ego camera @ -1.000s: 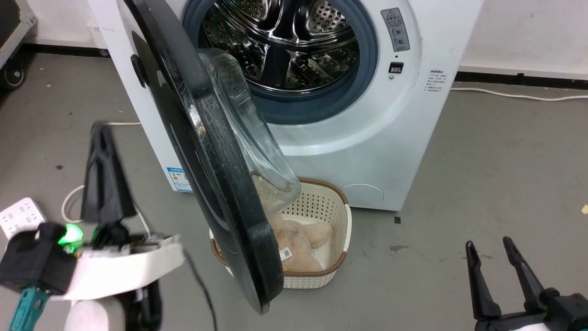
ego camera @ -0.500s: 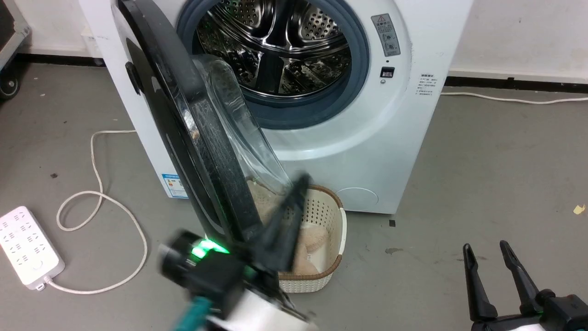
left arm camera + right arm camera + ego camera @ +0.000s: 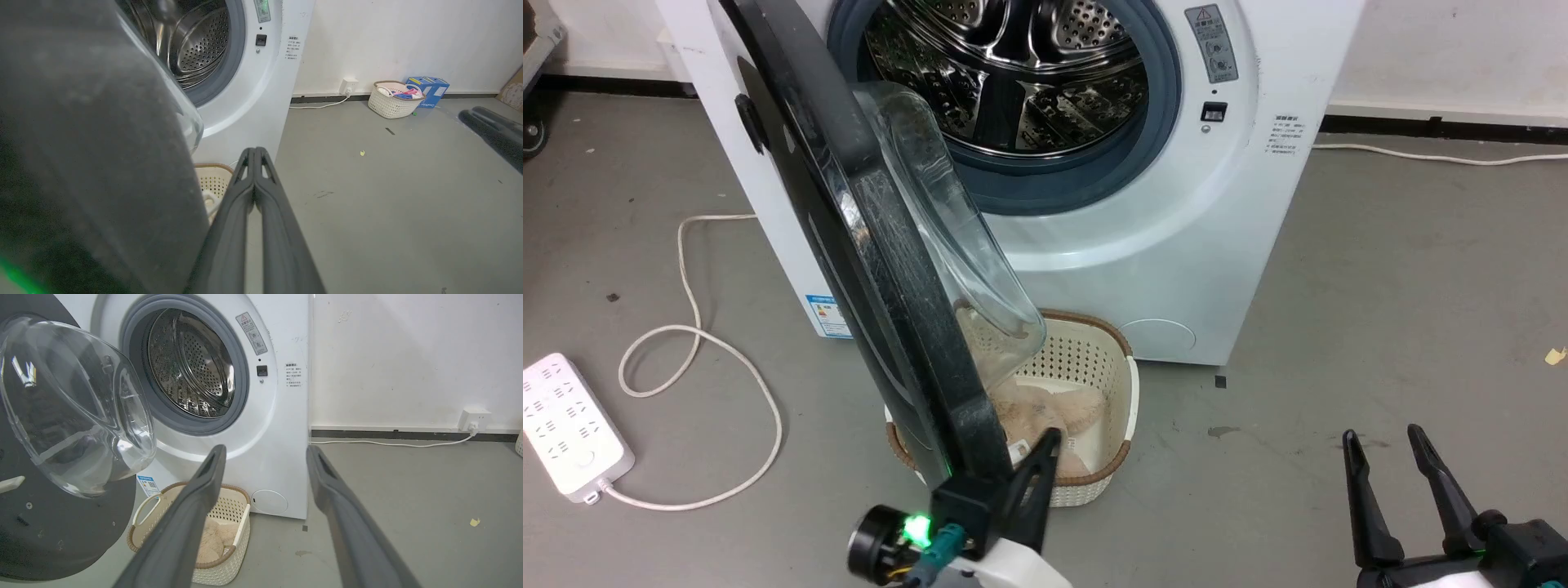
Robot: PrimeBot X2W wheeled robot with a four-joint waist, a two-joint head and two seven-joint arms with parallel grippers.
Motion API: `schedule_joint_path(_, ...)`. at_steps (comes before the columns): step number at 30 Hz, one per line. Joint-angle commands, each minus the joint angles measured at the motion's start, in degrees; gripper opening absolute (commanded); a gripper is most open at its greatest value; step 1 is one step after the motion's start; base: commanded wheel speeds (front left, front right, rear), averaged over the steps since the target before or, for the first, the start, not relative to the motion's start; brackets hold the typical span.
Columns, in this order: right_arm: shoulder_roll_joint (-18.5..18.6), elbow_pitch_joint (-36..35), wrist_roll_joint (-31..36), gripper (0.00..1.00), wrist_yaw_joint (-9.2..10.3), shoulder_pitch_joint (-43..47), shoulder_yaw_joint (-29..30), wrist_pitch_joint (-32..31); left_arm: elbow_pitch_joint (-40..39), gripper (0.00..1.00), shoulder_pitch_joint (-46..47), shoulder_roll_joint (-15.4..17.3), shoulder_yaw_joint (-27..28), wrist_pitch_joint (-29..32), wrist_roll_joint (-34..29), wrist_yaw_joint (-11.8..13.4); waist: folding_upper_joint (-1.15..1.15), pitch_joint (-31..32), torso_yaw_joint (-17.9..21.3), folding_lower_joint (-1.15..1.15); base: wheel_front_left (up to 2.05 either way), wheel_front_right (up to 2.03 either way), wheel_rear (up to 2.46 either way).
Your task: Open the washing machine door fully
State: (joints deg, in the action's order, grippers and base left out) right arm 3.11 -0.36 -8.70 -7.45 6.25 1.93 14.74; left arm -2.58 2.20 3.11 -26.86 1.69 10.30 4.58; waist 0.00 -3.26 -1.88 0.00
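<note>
A: Left gripper (image 3: 1049, 441) first. Clenched?
B: Clenched. Fingers pressed flat together, nothing between. Sits low at the near rim of the washing machine door (image 3: 882, 269), on the glass side, just right of it. Touching? Can't tell.

A: Door pose?
B: Stands out from the washing machine (image 3: 1192, 245), roughly edge-on to the head camera. Hinged far left, long edge running from far left down to near. Not fully open, going by the angle. Probably wants a leftward push on the inner face.

A: Nearer arm?
B: Left, easily. Log the right gripper (image 3: 1382, 437) as released: fingers spread, empty, well apart at near right.

A: Containers?
B: Steel drum (image 3: 1029, 73): looks empty. Cream basket (image 3: 1134, 400) on the floor near the machine's front, partly under the glass bowl (image 3: 947, 220), holding a beige plush thing (image 3: 1078, 408). Second basket (image 3: 392, 102) far off by the wall, with coloured bits inside, too small to name.
</note>
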Motion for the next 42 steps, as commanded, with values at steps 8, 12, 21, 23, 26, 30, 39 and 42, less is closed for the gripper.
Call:
schedule_joint_path(8,-0.24,0.24,-0.23,1.0,-0.03,-0.64,-0.14,0.26,3.88,0.0,0.44,0.81,2.88,-2.97,1.71,0.95,0.0,0.29,-2.01,0.0,0.0,0.0,0.0)
schedule_joint_path(12,-0.24,0.27,-0.21,1.0,-0.03,-0.29,0.03,0.26,4.5,0.0,-0.27,0.98,3.26,-3.92,2.35,1.17,0.0,0.59,-4.64,0.0,0.0,0.0,0.0)
schedule_joint_path(21,-0.24,0.99,-0.22,1.0,-0.03,0.54,-0.1,0.26,4.03,0.0,-2.3,1.01,3.42,-4.81,4.08,1.63,0.0,1.63,-14.04,0.0,0.0,0.0,0.0)
schedule_joint_path(23,-0.24,1.31,-0.13,1.0,-0.03,0.66,-0.24,0.26,3.8,0.0,-2.63,1.25,3.96,-4.96,4.57,1.82,0.0,1.8,-16.21,0.0,0.0,0.0,0.0)
schedule_joint_path(26,-0.24,2.06,-0.48,1.0,-0.03,0.72,-0.63,0.26,3.34,0.0,-2.82,2.04,5.29,-5.13,5.02,2.41,0.0,1.73,-19.12,0.0,0.0,0.0,0.0)
schedule_joint_path(30,-0.24,2.44,-0.22,1.0,-0.03,0.25,-1.72,0.26,2.58,0.0,-2.61,3.32,8.33,-5.45,6.1,3.63,0.0,1.19,-21.86,0.0,0.0,0.0,0.0)
schedule_joint_path(39,-0.24,2.38,1.23,1.0,-0.03,-1.86,-3.4,0.26,1.17,0.0,0.04,8.59,16.75,-4.86,9.53,4.47,0.0,-3.19,-22.77,0.0,0.0,0.0,0.0)
schedule_joint_path(42,-0.24,2.27,2.26,1.0,-0.03,-2.64,-3.32,0.26,1.51,0.0,1.51,10.68,19.73,-3.86,11.28,4.22,0.0,-5.62,-22.07,0.0,0.0,0.0,0.0)
